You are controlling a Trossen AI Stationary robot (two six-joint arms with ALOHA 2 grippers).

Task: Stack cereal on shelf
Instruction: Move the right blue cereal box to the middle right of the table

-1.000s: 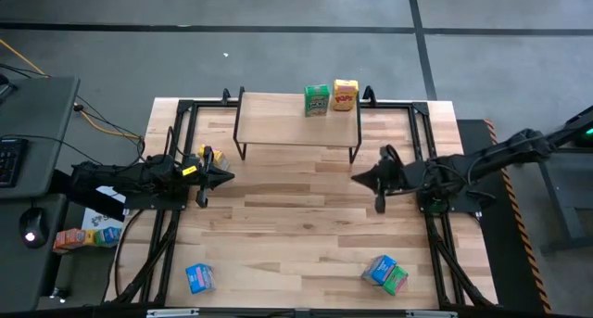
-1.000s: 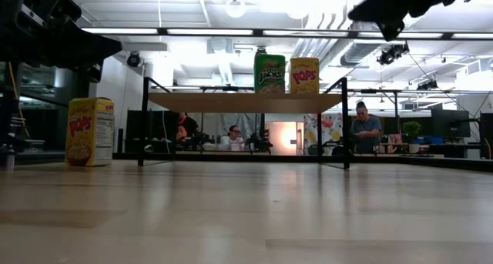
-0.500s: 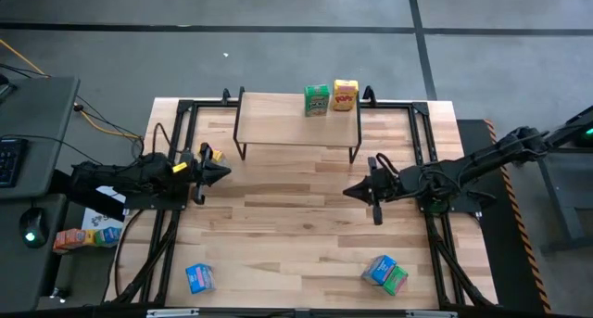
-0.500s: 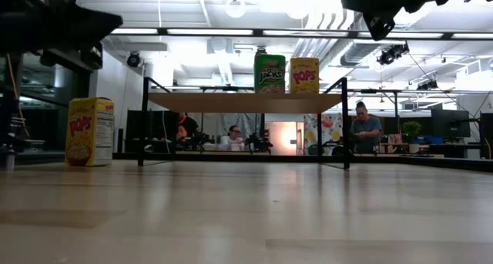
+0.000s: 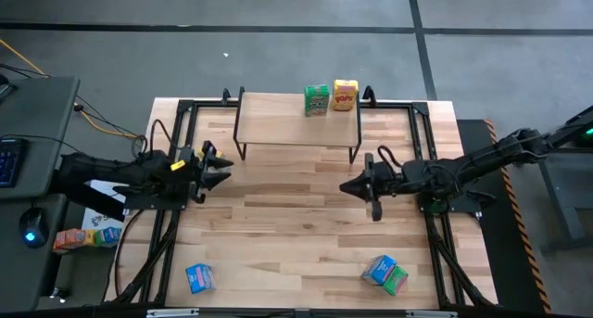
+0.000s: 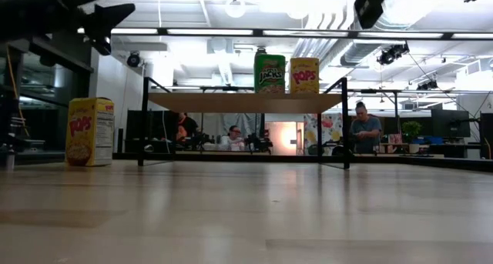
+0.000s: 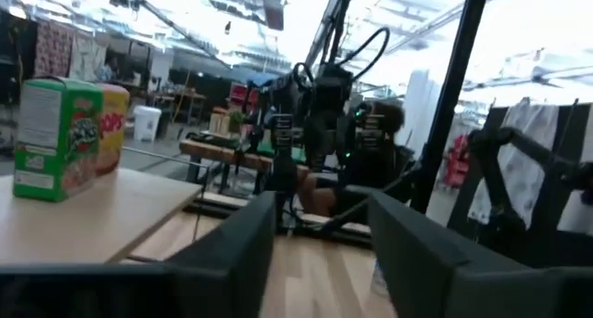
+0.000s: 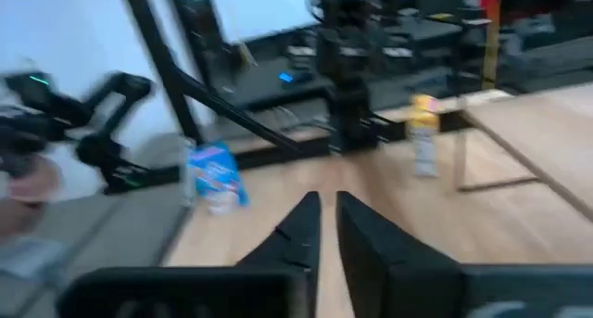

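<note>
Cereal boxes: seeing six, spread over the shelf (image 5: 278, 119) and the table (image 5: 296, 225).

Finding a green box (image 5: 317, 100) and a yellow box (image 5: 345, 95) standing upright side by side, near the shelf's right back corner. Spotting another yellow box (image 6: 90, 132) standing upright on the table off the shelf's left end. Noting a blue box (image 5: 199, 277) lying near the table's front left corner. Also noting a second blue box (image 5: 378, 268) and a second green box (image 5: 397, 281) lying touching each other near the front right.

Watching the left gripper (image 5: 225, 171) hovering above the table, just in front of the shelf's left end, fingers partly open, holding nothing. Watching the right gripper (image 5: 345, 187) hovering in front of the shelf's right end, fingers nearly together with only a thin gap, gripping nothing.
</note>
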